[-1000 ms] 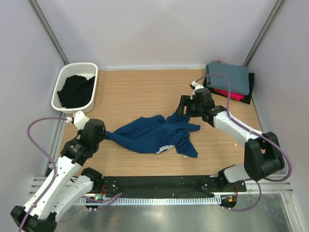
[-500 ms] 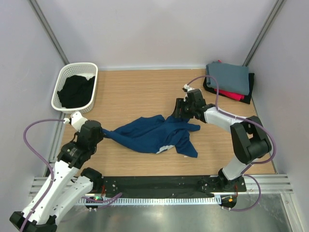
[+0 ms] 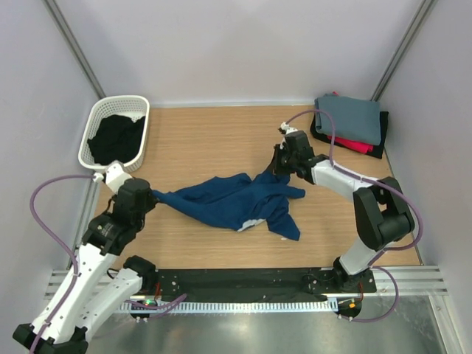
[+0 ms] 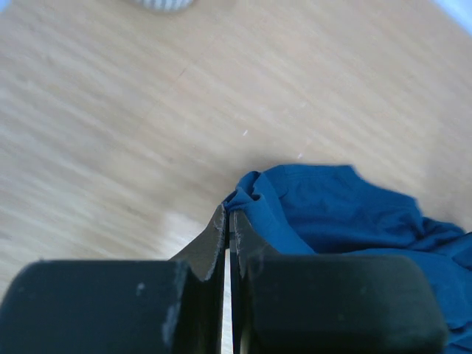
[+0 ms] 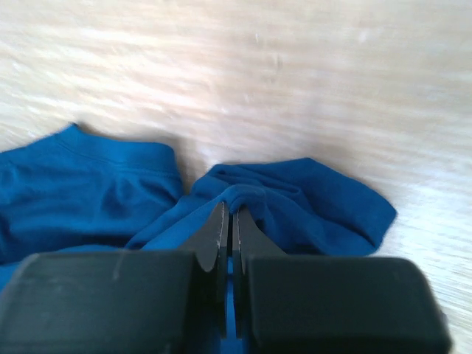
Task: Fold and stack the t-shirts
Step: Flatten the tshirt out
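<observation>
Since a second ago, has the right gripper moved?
Yes: right gripper shifted away from the folded stack, toward the basket, and shut on the navy t-shirt.

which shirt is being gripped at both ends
The navy blue tee mid-table, pinched by the left gripper and right gripper; the folded grey tee lies untouched in the far corner.

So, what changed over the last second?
The right gripper moved left to the blue shirt and shut on a fold of it. The left gripper, still pinching the shirt's other end, lifted it slightly. The basket and the folded stack stayed put.
</observation>
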